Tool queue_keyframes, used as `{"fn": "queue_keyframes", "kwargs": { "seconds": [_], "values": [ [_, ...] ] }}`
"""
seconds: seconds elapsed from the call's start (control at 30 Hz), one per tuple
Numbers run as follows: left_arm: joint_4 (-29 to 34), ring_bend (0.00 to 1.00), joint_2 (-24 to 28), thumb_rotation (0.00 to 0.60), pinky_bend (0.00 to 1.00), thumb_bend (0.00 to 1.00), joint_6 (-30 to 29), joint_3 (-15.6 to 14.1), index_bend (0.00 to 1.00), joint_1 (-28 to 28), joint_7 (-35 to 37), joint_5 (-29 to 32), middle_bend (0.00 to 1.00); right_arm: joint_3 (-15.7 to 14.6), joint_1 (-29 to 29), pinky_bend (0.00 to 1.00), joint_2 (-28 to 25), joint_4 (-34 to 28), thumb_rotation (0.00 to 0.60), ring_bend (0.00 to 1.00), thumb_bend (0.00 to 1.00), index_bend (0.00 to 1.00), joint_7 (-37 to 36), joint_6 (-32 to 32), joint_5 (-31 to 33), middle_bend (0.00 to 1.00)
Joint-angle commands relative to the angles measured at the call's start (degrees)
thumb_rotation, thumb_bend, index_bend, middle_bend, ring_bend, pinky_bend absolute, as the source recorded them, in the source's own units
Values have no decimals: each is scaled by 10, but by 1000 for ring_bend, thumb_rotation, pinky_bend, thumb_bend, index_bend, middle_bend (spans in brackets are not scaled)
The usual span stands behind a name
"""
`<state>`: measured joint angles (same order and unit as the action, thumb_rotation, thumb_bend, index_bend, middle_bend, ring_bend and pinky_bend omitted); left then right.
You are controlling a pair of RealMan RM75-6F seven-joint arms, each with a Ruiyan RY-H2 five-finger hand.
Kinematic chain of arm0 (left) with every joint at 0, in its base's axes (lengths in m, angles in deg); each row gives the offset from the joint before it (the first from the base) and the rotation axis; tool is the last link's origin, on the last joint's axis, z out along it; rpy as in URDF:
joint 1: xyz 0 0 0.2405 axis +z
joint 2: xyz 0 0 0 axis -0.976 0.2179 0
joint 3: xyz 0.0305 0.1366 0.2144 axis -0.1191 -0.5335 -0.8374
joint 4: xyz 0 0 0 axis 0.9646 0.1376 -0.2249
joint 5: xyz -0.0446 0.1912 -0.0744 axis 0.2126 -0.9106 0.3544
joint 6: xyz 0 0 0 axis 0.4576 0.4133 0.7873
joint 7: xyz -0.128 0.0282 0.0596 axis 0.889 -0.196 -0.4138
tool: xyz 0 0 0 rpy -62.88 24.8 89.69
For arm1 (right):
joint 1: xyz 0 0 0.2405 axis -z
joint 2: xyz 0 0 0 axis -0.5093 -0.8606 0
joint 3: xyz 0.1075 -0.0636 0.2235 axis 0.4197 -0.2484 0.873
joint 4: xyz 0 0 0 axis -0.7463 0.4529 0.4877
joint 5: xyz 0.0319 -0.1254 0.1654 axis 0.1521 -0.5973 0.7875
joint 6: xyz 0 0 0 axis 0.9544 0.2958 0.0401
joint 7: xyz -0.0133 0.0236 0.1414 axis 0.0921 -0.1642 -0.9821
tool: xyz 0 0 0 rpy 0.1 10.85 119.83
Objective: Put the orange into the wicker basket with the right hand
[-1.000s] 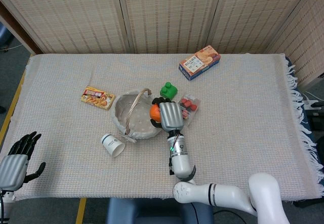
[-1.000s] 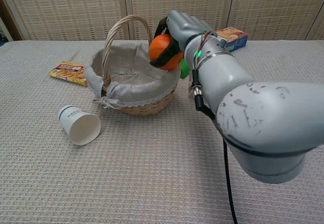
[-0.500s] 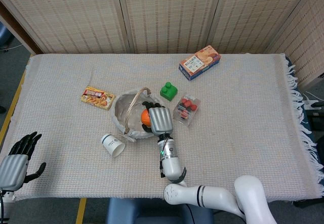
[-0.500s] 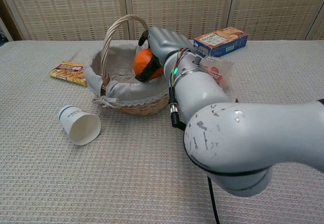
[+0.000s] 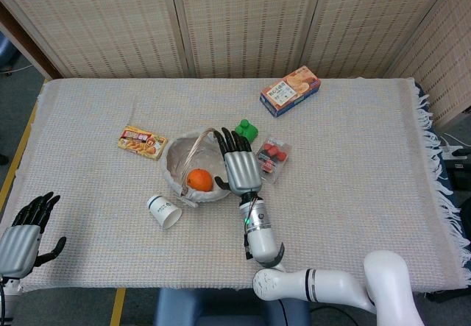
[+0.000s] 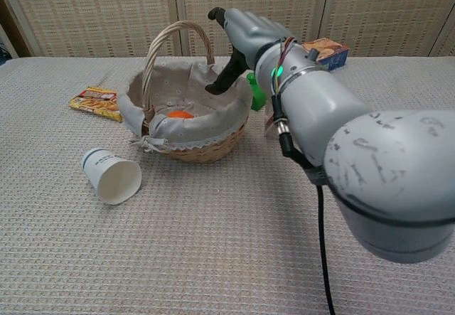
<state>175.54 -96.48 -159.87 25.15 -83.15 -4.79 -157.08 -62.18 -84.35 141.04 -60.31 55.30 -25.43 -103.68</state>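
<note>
The orange [image 5: 199, 179] lies inside the cloth-lined wicker basket [image 5: 176, 165]; in the chest view only the top of the orange [image 6: 180, 114] shows above the basket's wall [image 6: 192, 148]. My right hand [image 5: 239, 163] hovers over the basket's right rim with fingers spread and nothing in it; the chest view shows the right hand [image 6: 242, 38] above the rim. My left hand [image 5: 26, 230] hangs at the table's near left corner, fingers apart, holding nothing.
A white paper cup [image 5: 163, 211] lies on its side in front of the basket. A green block [image 5: 246, 128] and a clear box of red pieces [image 5: 273, 154] sit right of the basket. An orange-blue box [image 5: 290, 90] is farther back, a snack packet [image 5: 142, 141] to the left.
My right hand let go of the orange, which dropped into the basket. The hand's fingers spread and it shifted slightly right, over the basket's right rim.
</note>
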Motion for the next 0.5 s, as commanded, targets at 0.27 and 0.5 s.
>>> {"fn": "queue_keyframes", "kwargs": {
  "seconds": [0.27,0.5],
  "values": [
    [0,0,-4,600,112,345,-2,0,0,0,-13,0,0,-182,201,70,-330,-311,600,0,120,0,5,-77,-87,0],
    [-5,0,-8,600,112,345,-9,2,0,1,-22,-3,0,-318,330,57,-444,-286,600,0,120,0,-140,-105,-208,0]
  ]
}}
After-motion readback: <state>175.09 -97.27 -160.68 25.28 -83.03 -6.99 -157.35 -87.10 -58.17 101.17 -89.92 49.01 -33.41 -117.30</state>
